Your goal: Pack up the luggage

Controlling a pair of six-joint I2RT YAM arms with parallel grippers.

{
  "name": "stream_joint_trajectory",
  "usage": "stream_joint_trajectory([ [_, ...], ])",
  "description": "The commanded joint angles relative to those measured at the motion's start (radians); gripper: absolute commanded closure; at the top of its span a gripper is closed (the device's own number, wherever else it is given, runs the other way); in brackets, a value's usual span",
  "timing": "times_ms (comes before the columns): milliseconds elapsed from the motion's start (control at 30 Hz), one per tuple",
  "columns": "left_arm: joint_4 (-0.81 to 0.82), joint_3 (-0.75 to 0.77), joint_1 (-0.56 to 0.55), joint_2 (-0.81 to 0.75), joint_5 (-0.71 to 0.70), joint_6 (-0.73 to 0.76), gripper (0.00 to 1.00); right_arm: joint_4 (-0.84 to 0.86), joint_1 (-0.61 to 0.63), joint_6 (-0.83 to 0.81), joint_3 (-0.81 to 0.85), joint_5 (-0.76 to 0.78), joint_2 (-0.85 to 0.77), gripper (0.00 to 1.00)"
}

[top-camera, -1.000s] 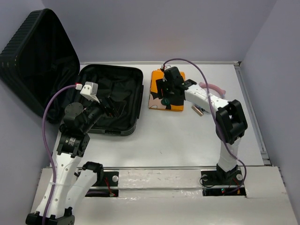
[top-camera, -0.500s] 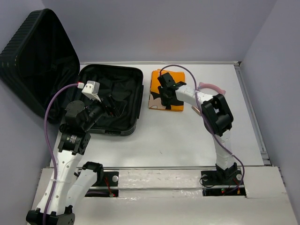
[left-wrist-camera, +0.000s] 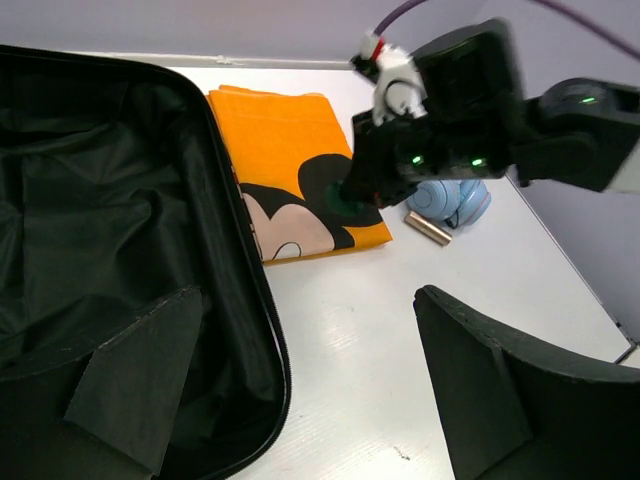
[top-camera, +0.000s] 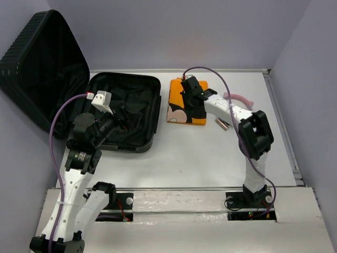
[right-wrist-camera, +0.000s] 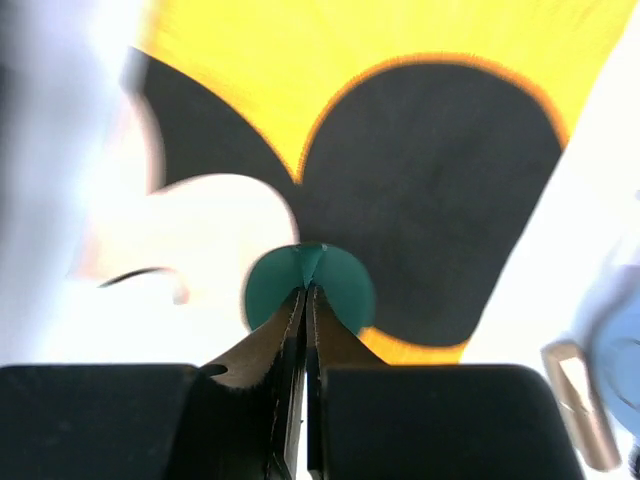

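The luggage [top-camera: 156,105] lies open at the left of the table, its ribbed lid [top-camera: 42,63] leaning back and its dark lining [left-wrist-camera: 100,230] bare. Beside its right edge lies a folded orange cloth [top-camera: 176,112] [left-wrist-camera: 275,150] [right-wrist-camera: 350,60] printed with a cartoon mouse. My right gripper [top-camera: 189,104] [left-wrist-camera: 350,200] [right-wrist-camera: 308,262] is shut, its black tips pinching a small dark green round item above the cloth; whether fabric is pinched too I cannot tell. My left gripper [top-camera: 122,120] [left-wrist-camera: 308,300] hangs wide open over the luggage's near right rim, holding nothing.
A small gold tube [top-camera: 223,125] [left-wrist-camera: 428,228] [right-wrist-camera: 580,400] and a pale blue round object [left-wrist-camera: 450,200] lie just right of the cloth. A pink curved item [top-camera: 239,98] sits further right. A raised rail runs along the table's right edge.
The right gripper's jaws have closed over the cloth, and that arm shifted left then back slightly right. The left arm has barely moved.
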Motion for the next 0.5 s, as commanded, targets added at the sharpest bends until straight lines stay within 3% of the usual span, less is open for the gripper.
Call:
stream_joint_trajectory([
  [0, 0.050, -0.010, 0.006, -0.009, 0.028, 0.005, 0.01, 0.071, 0.055, 0.002, -0.005, -0.048, -0.187, 0.93],
  [133, 0.049, -0.010, 0.009, -0.014, 0.012, 0.001, 0.01, 0.116, 0.128, 0.022, 0.047, -0.150, -0.196, 0.93],
  [267, 0.043, -0.009, 0.020, -0.020, -0.016, -0.004, 0.01, 0.133, 0.221, 0.071, 0.228, -0.315, -0.086, 0.93],
  [300, 0.041, -0.009, 0.023, -0.026, -0.025, -0.004, 0.01, 0.137, 0.242, 0.091, 0.315, -0.346, -0.058, 0.89],
  [333, 0.036, -0.009, 0.026, -0.031, -0.037, -0.004, 0.01, 0.141, 0.258, 0.096, 0.355, -0.371, -0.032, 0.58],
  [400, 0.032, -0.007, 0.027, -0.043, -0.068, -0.004, 0.01, 0.122, 0.280, 0.099, 0.424, -0.408, 0.022, 0.26],
  [467, 0.030, -0.009, 0.027, -0.049, -0.085, -0.007, 0.01, 0.114, 0.269, 0.099, 0.382, -0.306, 0.005, 0.19],
])
